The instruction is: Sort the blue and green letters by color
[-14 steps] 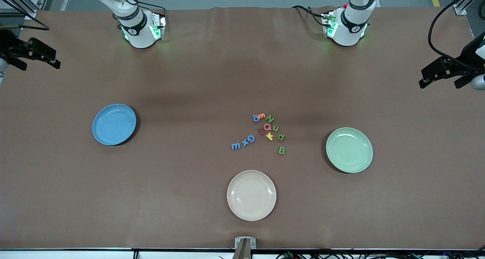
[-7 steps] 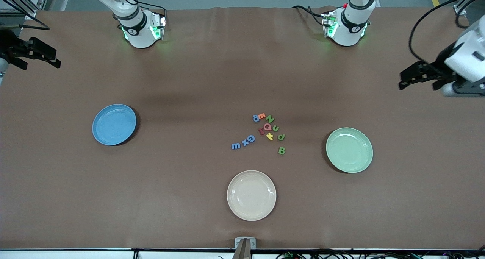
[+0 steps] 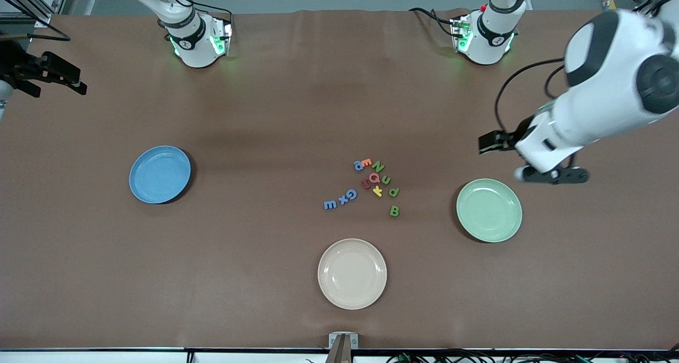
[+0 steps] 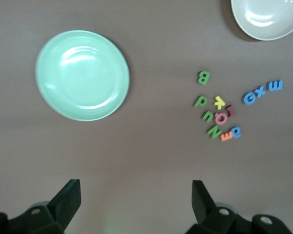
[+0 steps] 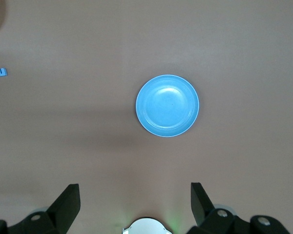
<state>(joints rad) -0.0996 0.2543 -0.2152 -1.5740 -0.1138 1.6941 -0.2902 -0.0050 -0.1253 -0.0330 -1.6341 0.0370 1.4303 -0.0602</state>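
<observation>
We hold the left gripper (image 3: pixel 530 158), fingers spread wide and empty, over bare table by the green plate (image 3: pixel 489 210), the right gripper (image 3: pixel 50 79) waiting open at its end; nothing is sorted, so next we judge it reaches for a green letter such as the B (image 3: pixel 394 210).

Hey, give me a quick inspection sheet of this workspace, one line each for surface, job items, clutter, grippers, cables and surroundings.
Surface: brown table cover, no spills seen.
Job's things: blue letters and green letters lie mixed in one cluster mid-table; none on a plate yet. Blue plate toward the right arm's end, green plate toward the left arm's end.
Clutter: orange, red, pink and yellow letters inside the cluster; a beige plate nearer the front camera.
Grippers: left gripper open, empty, over bare table beside the green plate; right gripper open, empty, waiting at the table's edge.
Cables: black cable looping from the left arm.
Surroundings: two more white robot arms at the table's back edge, grey floor behind.
</observation>
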